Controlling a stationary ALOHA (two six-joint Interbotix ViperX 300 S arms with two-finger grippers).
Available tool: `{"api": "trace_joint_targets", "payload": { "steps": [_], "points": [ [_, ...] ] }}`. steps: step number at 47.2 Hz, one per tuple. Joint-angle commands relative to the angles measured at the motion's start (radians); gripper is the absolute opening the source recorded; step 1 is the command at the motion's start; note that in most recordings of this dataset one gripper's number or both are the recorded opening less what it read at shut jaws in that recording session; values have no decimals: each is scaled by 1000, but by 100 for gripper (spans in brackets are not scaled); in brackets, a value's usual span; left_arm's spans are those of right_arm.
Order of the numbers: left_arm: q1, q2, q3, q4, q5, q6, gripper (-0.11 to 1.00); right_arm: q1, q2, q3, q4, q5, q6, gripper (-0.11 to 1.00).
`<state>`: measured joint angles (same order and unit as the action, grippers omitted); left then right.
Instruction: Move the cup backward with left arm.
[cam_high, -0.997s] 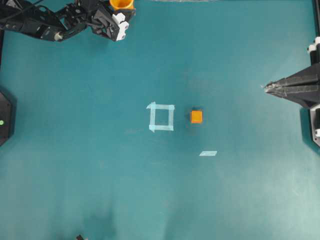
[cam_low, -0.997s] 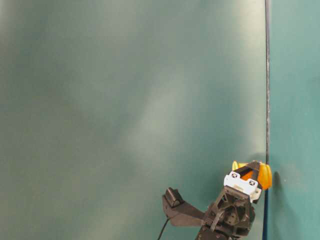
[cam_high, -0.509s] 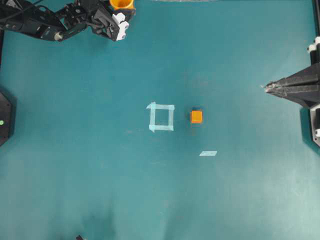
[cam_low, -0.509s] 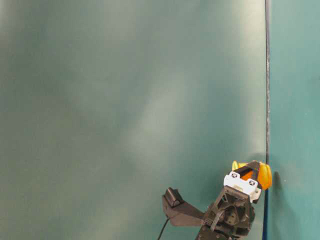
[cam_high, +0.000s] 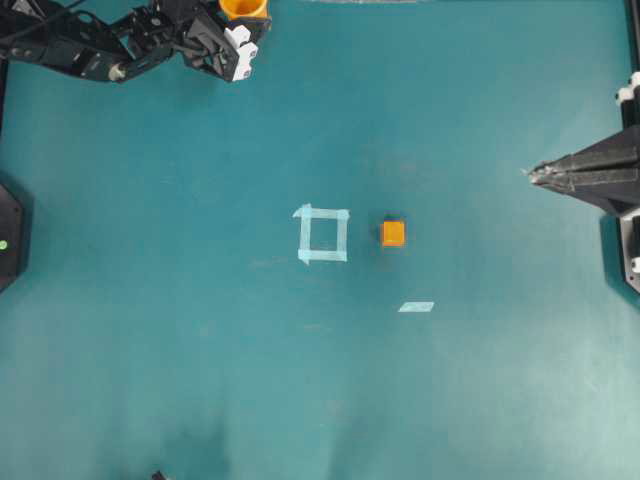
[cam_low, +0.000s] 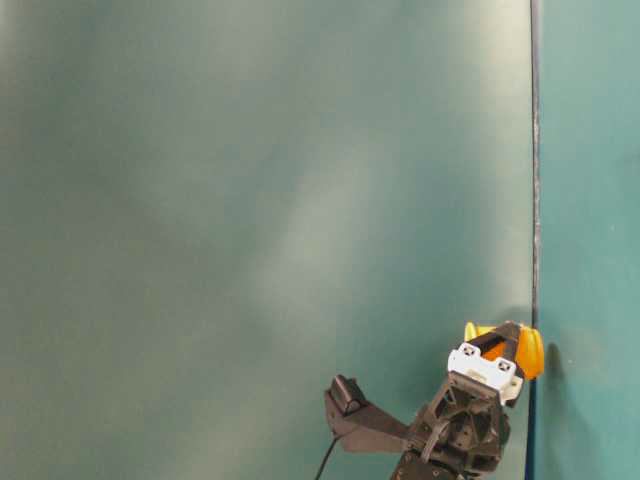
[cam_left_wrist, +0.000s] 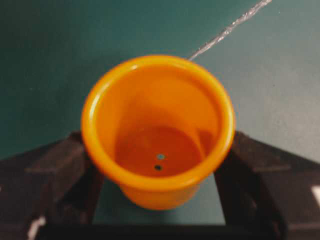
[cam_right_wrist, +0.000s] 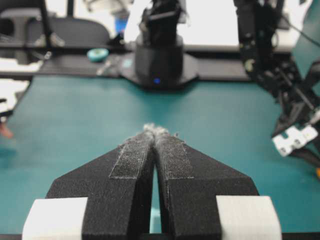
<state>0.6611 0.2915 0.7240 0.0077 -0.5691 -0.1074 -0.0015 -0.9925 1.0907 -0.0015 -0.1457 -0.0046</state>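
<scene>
The orange-yellow cup (cam_high: 243, 8) sits at the table's far edge, cut off by the top of the overhead view. My left gripper (cam_high: 243, 14) reaches in from the upper left and is shut on it. In the left wrist view the cup (cam_left_wrist: 157, 130) stands upright between the two black fingers (cam_left_wrist: 55, 172), which press against its sides under the rim. The table-level view shows the cup (cam_low: 528, 352) at the gripper's tip beside the table's edge line. My right gripper (cam_high: 530, 174) rests at the right side, shut and empty, its pads (cam_right_wrist: 131, 155) together.
A small orange cube (cam_high: 393, 233) lies near the middle of the teal table, just right of a pale tape square (cam_high: 323, 234). A short tape strip (cam_high: 416, 307) lies below them. A black base (cam_high: 8, 235) stands at the left edge.
</scene>
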Motion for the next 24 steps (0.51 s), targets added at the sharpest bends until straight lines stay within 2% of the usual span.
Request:
{"api": "trace_joint_targets", "payload": {
  "steps": [1, 24],
  "points": [
    [5, -15, -17, -2, -3, 2, 62, 0, 3, -32, 0, -3, 0, 0],
    [5, -15, -17, -2, -2, 17, 62, 2, 3, -37, 0, -2, 2, 0]
  ]
}}
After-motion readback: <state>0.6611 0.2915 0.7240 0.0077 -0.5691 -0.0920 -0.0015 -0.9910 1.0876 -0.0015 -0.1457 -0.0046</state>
